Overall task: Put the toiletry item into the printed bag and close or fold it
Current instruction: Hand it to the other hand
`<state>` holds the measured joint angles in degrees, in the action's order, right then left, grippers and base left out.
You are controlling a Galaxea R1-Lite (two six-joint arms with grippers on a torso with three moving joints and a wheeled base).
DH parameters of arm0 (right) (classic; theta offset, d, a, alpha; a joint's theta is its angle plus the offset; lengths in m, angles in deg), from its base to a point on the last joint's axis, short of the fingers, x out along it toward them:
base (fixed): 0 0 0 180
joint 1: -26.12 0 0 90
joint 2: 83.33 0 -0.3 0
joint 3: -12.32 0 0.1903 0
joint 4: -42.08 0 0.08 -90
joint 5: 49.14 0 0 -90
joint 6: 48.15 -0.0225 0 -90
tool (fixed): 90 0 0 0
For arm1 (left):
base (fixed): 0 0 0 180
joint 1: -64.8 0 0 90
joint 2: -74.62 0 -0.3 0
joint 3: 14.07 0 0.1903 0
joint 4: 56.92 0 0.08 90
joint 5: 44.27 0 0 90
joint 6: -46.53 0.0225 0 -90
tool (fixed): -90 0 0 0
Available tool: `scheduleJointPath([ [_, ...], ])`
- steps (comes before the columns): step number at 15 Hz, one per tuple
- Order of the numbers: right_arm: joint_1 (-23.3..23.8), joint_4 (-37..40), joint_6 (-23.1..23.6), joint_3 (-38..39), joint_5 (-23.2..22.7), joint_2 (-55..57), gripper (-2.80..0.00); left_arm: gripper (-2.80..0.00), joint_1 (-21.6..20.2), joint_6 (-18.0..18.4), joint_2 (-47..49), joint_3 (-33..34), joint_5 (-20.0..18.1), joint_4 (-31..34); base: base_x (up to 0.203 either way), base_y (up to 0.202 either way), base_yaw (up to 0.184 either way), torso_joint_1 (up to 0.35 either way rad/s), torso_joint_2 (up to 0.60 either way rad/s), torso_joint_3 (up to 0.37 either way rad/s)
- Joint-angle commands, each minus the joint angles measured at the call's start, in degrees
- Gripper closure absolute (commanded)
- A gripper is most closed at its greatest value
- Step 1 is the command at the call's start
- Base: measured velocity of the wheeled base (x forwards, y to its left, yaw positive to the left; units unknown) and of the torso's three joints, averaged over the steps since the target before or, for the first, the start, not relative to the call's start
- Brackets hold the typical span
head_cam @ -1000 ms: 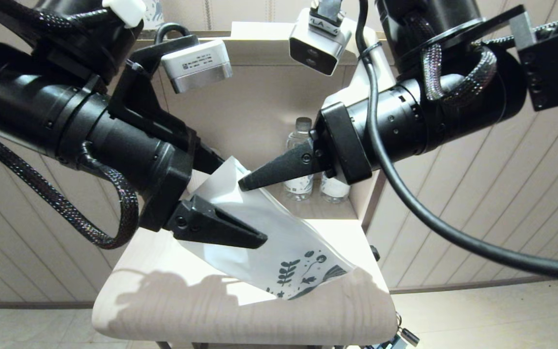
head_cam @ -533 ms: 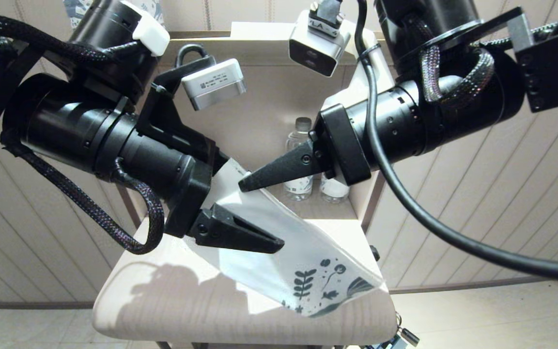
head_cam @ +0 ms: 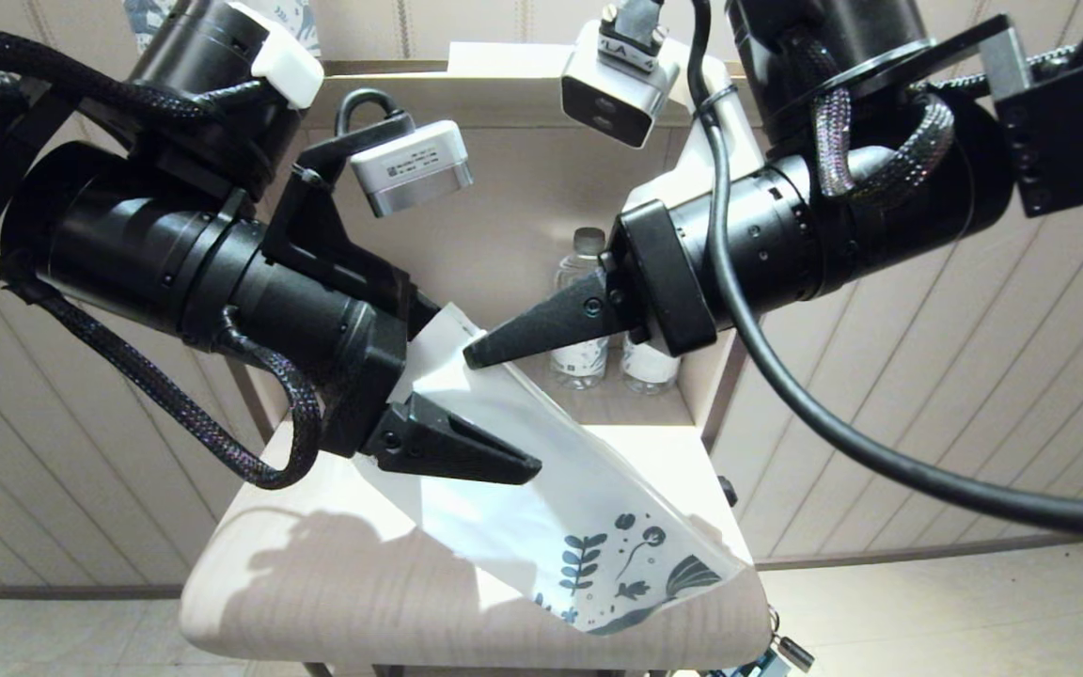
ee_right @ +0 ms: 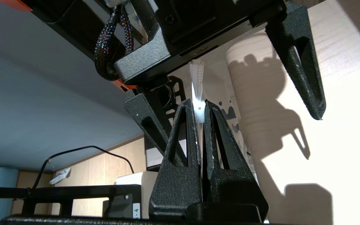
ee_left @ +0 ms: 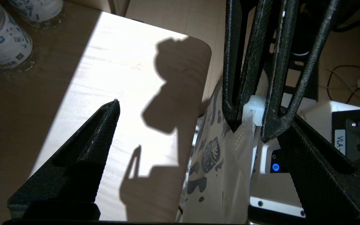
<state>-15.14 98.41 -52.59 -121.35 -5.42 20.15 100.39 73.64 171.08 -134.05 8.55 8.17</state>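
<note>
The right gripper (head_cam: 478, 355) is clamped on the upper edge of the printed bag (head_cam: 541, 480), and its two fingers are pressed together with the bag's strip between them, as the right wrist view (ee_right: 198, 114) shows clearly. The bag hangs in the air above the counter (head_cam: 316, 602), running on a slant from the gripped edge down toward 5 o'clock in the head view. Its end with the dark leaf and flower print is the lowest part and is close to the counter's near edge, but I cannot tell if it touches the surface.

The left gripper (head_cam: 504, 465) is at 10 o'clock from the middle of the bag, with its fingers spread wide apart. In the left wrist view one finger (ee_left: 83, 156) is over the sunlit counter and the other is on the far side of the bag (ee_left: 220, 168), so the bag is between them and not squeezed.

The toiletry item is not visible in any view; whether it is inside the bag I cannot tell.

Two bottles (head_cam: 579, 310) stand behind the grippers on the back part of the counter, at 12 o'clock from the bag.
</note>
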Motion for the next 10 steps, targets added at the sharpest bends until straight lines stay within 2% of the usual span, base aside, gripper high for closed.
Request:
scheduleJointPath([
  [1,0.0,0.2,0.0,0.0,-0.3,0.1,0.0,-2.8,0.0,0.1,0.2,-0.4,-0.1,0.3,0.0,0.0,0.0,0.0,0.0,0.0],
  [4,0.0,-0.1,-0.5,0.0,-0.5,0.2,0.0,-2.8,0.1,-0.1,1.0,-1.3,2.6,0.2,0.0,0.0,0.0,0.0,0.0,0.0],
  [8,0.0,0.1,-0.5,0.0,-0.4,0.1,0.0,-2.8,0.3,-0.1,1.7,-2.4,2.6,0.1,0.0,0.0,0.0,0.0,0.0,0.0],
  [9,0.0,0.1,-0.5,0.0,-0.4,0.0,0.0,0.0,0.4,0.0,1.7,-2.6,2.6,0.1,0.0,0.0,0.0,0.0,0.0,0.0],
  [10,0.0,0.0,-0.5,0.0,-0.4,0.0,0.0,0.0,0.4,-0.1,1.7,-3.1,2.6,0.3,0.0,0.0,0.0,0.0,0.0,0.0],
])
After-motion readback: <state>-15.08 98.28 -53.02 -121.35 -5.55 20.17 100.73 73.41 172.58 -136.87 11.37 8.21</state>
